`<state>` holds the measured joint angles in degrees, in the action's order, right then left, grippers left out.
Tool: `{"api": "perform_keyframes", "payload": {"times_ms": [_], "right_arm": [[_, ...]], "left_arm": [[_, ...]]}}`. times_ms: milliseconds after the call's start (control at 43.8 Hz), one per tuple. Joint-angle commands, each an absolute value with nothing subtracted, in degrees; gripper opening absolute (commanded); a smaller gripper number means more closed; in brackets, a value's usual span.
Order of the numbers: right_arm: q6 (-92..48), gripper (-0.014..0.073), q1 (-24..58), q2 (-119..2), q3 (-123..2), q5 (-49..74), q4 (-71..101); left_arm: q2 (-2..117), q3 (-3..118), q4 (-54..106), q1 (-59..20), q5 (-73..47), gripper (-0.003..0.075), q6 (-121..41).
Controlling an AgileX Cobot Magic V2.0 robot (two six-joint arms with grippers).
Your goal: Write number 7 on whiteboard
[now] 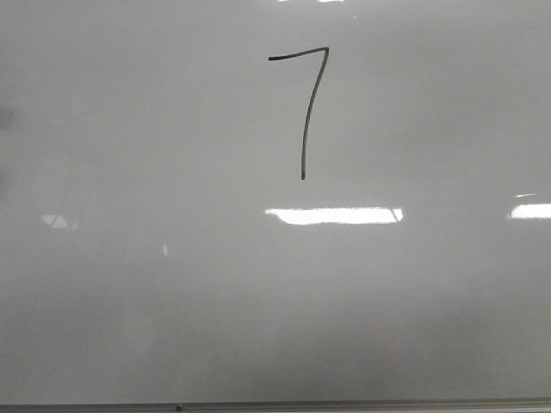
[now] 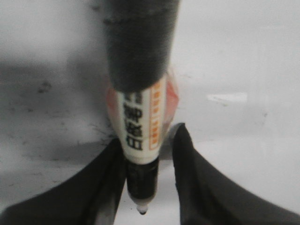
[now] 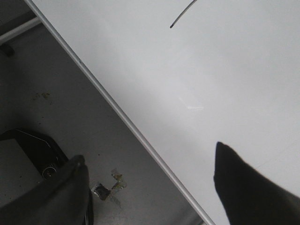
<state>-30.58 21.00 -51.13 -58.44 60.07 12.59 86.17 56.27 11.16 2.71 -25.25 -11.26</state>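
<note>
In the front view we see the whiteboard (image 1: 129, 301) as one wide, flat, open face — nothing stands on it or in front of it. Only the number 7 (image 1: 306, 107) marks it, high and near the middle; the room to either side and below is bare down to the thin frame edge (image 1: 275, 404).

Our left hand (image 2: 143, 154) has no spare room between its fingers (image 2: 197, 187) — a marker (image 2: 140, 126) fills the gap, tip toward the pale surface.

Our right hand (image 3: 150, 187) is spread wide with nothing between its fingers (image 3: 248, 192). It straddles the frame edge, board on one side, stained floor (image 3: 70, 103) on the other.
</note>
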Motion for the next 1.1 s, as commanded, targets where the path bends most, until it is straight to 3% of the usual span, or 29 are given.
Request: {"api": "perform_keyframes", "payload": {"times_ms": [0,183,365,548,685,890,1073], "right_arm": [[-30.57,0.0573,20.63,-50.75,-60.1,57.68,13.4],[-30.57,0.0573,20.63,-50.75,-60.1,57.74,13.4],[-27.22,0.0573,20.63,-49.7,-60.27,59.57,11.83],[-12.12,0.0573,20.63,-46.74,-60.27,62.87,2.56],[-2.36,0.0573,20.63,-44.3,-60.11,64.61,-1.9],[0.0,0.0573,20.63,-39.6,-58.08,62.88,-1.91],[0.42,0.0573,20.63,-34.62,-54.17,60.08,-1.91]], "left_arm": [[85.23,58.81,11.71,2.67,-21.85,0.0348,-10.68],[84.45,61.47,10.76,2.67,-27.79,0.0462,-10.78],[79.21,64.21,9.67,2.67,-35.39,0.0462,-10.78],[69.65,64.21,9.7,1.63,-42.4,0.0462,-11.15],[61.6,62.9,9.7,-3.43,-46.61,0.0462,-11.81],[50.21,58.1,8.79,-14.11,-50.75,0.0462,-12.43],[40.49,53.08,2.74,-16.25,-54.97,0.0462,-4.45]]}}
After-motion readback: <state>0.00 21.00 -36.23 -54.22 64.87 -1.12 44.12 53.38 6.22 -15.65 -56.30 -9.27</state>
